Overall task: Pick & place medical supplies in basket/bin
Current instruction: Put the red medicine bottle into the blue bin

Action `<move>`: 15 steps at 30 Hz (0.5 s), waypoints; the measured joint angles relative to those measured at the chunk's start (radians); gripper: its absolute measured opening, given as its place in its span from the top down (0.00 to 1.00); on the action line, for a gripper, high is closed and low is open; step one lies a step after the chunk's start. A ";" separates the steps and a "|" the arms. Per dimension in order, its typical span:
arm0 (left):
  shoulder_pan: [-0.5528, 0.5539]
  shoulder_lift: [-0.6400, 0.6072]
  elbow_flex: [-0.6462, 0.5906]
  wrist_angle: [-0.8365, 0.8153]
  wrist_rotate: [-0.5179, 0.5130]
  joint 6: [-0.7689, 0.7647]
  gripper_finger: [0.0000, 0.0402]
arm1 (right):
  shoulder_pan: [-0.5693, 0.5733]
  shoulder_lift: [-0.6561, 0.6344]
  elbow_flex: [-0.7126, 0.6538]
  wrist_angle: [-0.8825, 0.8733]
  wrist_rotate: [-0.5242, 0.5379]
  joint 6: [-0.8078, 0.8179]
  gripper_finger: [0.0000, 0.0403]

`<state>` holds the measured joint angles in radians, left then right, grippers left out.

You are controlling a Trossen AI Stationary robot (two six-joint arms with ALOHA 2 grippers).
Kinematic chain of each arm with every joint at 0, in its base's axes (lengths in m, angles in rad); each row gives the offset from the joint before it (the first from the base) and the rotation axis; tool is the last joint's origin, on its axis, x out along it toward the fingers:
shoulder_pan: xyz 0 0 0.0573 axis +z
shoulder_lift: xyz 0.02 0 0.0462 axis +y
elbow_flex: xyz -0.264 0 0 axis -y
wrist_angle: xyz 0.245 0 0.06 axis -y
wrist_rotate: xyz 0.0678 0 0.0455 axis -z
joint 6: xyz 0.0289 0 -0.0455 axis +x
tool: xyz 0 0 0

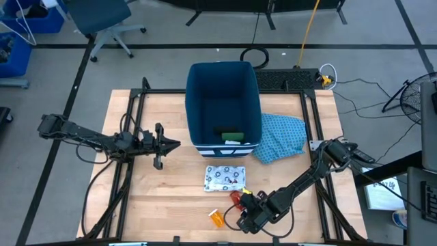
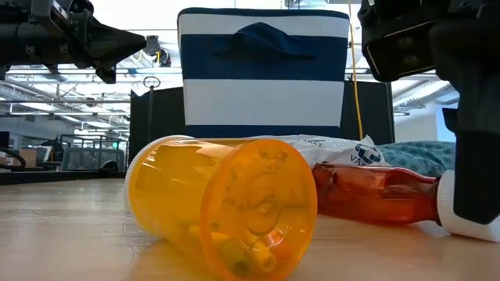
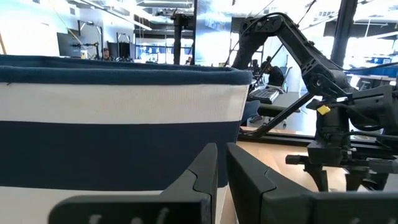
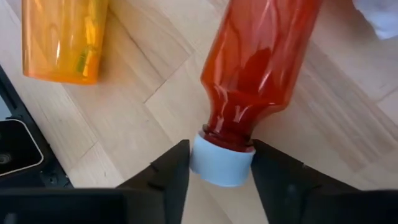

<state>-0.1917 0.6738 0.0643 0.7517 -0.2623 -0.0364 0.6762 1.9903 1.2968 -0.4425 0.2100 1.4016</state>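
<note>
The dark-blue bin [image 1: 224, 96] with its white-striped base stands at the table's far middle. A green block [image 1: 232, 136] and a small white piece [image 1: 233, 141] lie on its floor. The flat white blue-patterned packet [image 1: 225, 178] lies flat in front of the bin. The red bottle [image 1: 238, 197] and the orange vial [image 1: 216, 218] lie on their sides near the table's near edge. My right gripper [image 4: 221, 155] is at the bottle's white cap. My left gripper [image 1: 171, 145] hovers shut, left of the bin. A black block shows in the bin beside the green one. My right gripper holds the red bottle by its white cap [image 4: 221, 167], pinched between the two fingers [image 4: 171, 171]. The fingers slant down from the table's right side, in line with the bottle's length. The bottle's body [image 2: 375, 195] lies on its side on the table.
A blue patterned cloth [image 1: 282, 137] lies crumpled against the bin's right side. The orange vial [image 2: 226, 207] rests just left of the bottle. Bare wood [image 1: 164, 191] stretches left of the packet. Black frame rails [image 1: 130, 171] run along both table sides.
</note>
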 joint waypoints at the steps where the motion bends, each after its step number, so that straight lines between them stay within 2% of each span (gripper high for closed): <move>1: 0.000 0.000 0.000 0.000 0.000 0.000 0.91 | 0.000 0.000 0.000 -0.002 0.000 -0.004 0.65; 4: 0.000 0.000 0.000 0.000 0.001 -0.001 0.91 | 0.001 0.000 0.000 0.000 -0.001 -0.027 0.71; 11: 0.000 0.000 0.000 -0.003 0.002 -0.002 0.91 | 0.026 -0.015 -0.003 0.001 0.003 -0.065 0.70; 15: 0.000 0.000 0.000 -0.017 0.002 -0.002 0.91 | 0.046 -0.072 -0.011 -0.033 0.018 -0.158 0.68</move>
<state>-0.1913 0.6735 0.0643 0.7344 -0.2607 -0.0386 0.7226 1.9181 1.2858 -0.4752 0.2284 1.2441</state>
